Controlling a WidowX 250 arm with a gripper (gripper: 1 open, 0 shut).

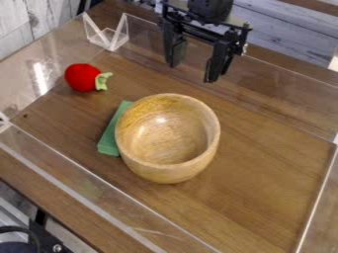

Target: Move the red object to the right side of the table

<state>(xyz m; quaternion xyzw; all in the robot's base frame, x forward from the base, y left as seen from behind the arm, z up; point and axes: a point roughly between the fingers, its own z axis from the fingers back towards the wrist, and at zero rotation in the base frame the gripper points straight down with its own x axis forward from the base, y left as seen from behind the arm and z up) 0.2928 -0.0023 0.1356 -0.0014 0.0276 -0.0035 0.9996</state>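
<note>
The red object (85,77), a small tomato-like toy with a green stem, lies on the left part of the brown wood-grain table (251,188). My black gripper (195,62) hangs open over the far middle of the table, pointing down, its two fingers spread wide with nothing between them. It stands well to the right of the red object and apart from it.
A large wooden bowl (168,136) sits in the middle of the table, standing against a green block (111,133). Clear acrylic walls (79,193) border the table. A clear folded stand (107,34) sits at the far left.
</note>
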